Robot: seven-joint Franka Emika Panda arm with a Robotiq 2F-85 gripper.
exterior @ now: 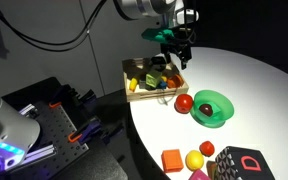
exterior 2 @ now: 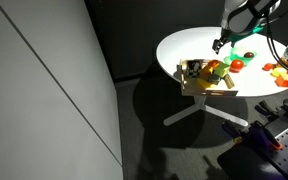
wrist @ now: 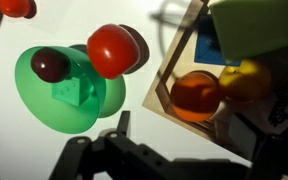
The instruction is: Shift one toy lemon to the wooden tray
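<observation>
One toy lemon (exterior: 194,160) lies on the white table near the front edge, between an orange block and a red fruit. Another yellow toy lemon (wrist: 246,82) lies inside the wooden tray (wrist: 169,72), next to an orange round fruit (wrist: 194,95). The tray also shows in both exterior views (exterior: 136,97) (exterior 2: 196,88), with several toys in it. My gripper (exterior: 176,58) hangs above the tray's far end. In the wrist view the gripper (wrist: 189,140) is open and empty, with its fingers over the tray's edge.
A round green bowl (exterior: 212,107) holds a dark red fruit (wrist: 51,65) and a green block (wrist: 74,92). A red round fruit (exterior: 184,102) sits between bowl and tray. An orange block (exterior: 171,160) and a black-and-red box (exterior: 242,165) lie near the front edge.
</observation>
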